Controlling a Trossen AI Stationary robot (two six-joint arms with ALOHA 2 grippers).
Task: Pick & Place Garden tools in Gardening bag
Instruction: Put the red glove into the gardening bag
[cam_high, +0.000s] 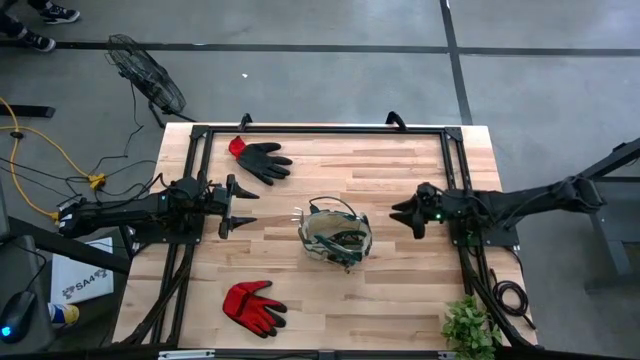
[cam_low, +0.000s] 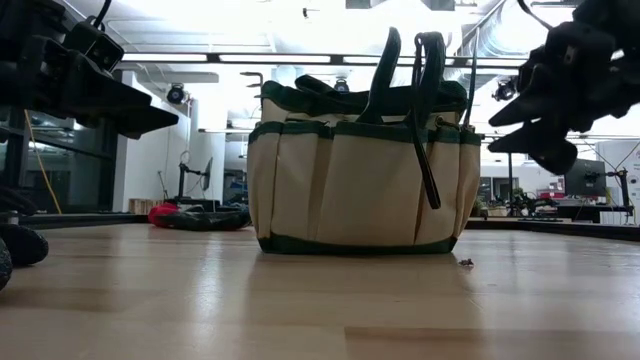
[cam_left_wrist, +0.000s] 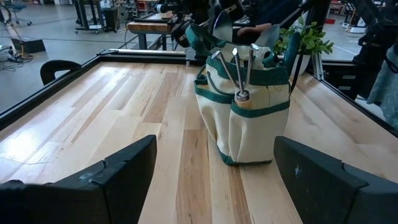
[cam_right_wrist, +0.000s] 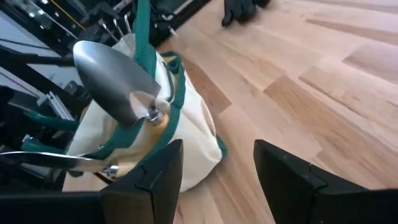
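The gardening bag (cam_high: 335, 238) stands upright on its base at the table's middle, cream with a dark green rim and loop handles (cam_low: 405, 70). Silver trowel blades (cam_right_wrist: 115, 78) and a fork's prongs (cam_left_wrist: 239, 65) stick up out of it. A black-and-red glove (cam_high: 260, 158) lies flat at the far left, and a red glove (cam_high: 252, 306) lies flat near the front edge. My left gripper (cam_high: 235, 205) hovers open to the left of the bag, pointing at it. My right gripper (cam_high: 405, 215) hovers open to the right of the bag, tipped slightly down, with nothing between its fingers.
A leafy green plant (cam_high: 470, 325) stands at the table's near right corner. A black frame (cam_high: 320, 130) runs along the table's edges. Bare wood (cam_high: 400, 300) lies between the bag and the front edge. A fan (cam_high: 145, 75) stands on the floor beyond the far left corner.
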